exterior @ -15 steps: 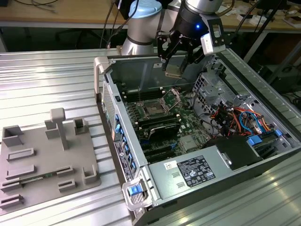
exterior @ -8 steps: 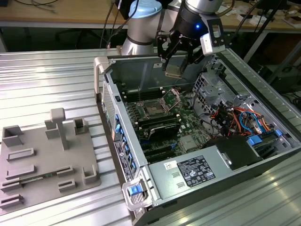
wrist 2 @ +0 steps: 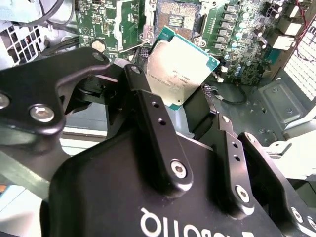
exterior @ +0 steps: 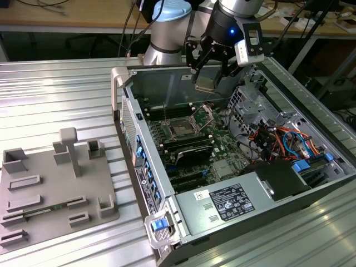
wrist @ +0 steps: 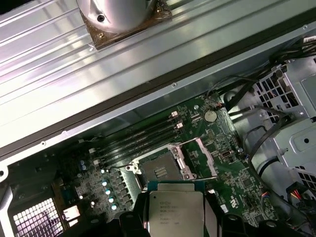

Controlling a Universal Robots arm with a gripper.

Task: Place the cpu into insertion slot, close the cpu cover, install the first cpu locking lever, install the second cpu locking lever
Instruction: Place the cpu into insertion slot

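End effector [exterior: 206, 80] clamped on cpu [wrist 2: 180, 69], held in air above board [wrist: 237, 182], near slot [wrist: 160, 170]. Slot empty; cover [wrist: 206, 157] hinged up. Progress: step 1 of 4 underway, cpu not seated; remaining 3 steps not started.

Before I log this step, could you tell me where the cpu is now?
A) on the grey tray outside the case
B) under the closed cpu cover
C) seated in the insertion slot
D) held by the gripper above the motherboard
D: the gripper is shut on the cpu above the motherboard, while the insertion slot lies empty and the cpu cover stands open.
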